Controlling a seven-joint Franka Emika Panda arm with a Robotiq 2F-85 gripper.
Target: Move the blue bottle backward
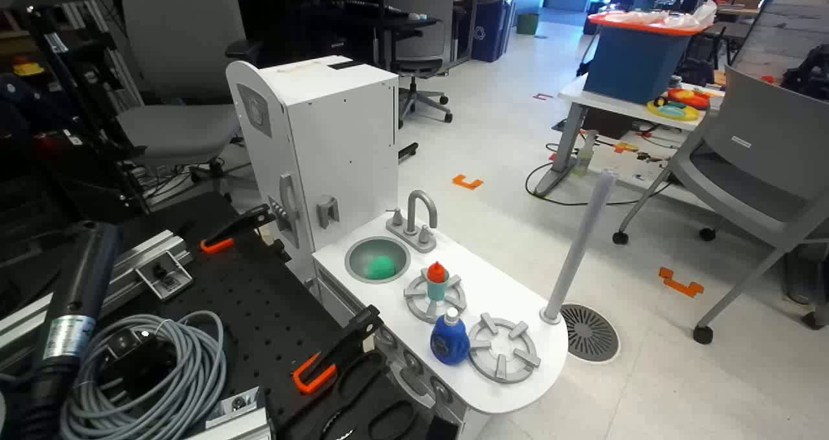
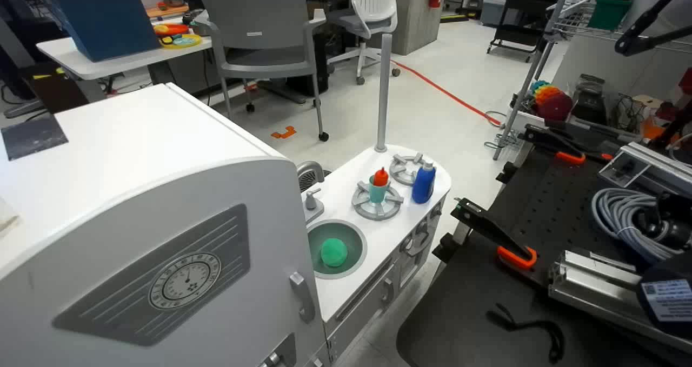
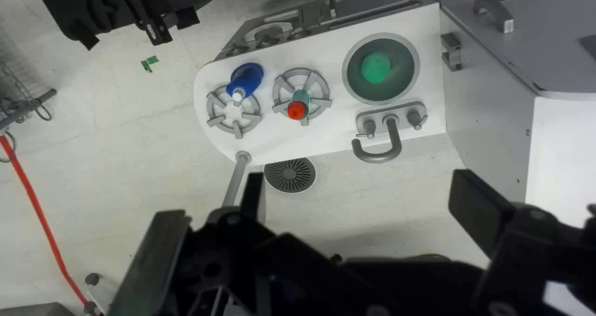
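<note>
The blue bottle (image 1: 449,341) with a white cap stands upright on the white toy kitchen counter (image 1: 502,284). It is near the knob-side edge, beside the end burner (image 1: 501,367). It also shows upright near the rounded end of the counter in an exterior view (image 2: 423,185). In the wrist view the blue bottle (image 3: 247,78) is at upper left, its cap overlapping the burner in the picture. My gripper (image 3: 359,190) is open and empty, fingers wide apart, with floor visible between them. The bottle is well beyond the fingers. The gripper is out of view in both exterior views.
A teal cup (image 1: 436,289) holding a red-topped item (image 1: 437,272) stands on the middle burner. A sink (image 2: 357,261) holds a green round thing (image 2: 333,252). A faucet (image 1: 422,210), a grey post (image 1: 579,245) and a tall white cabinet (image 1: 343,148) rise around the counter.
</note>
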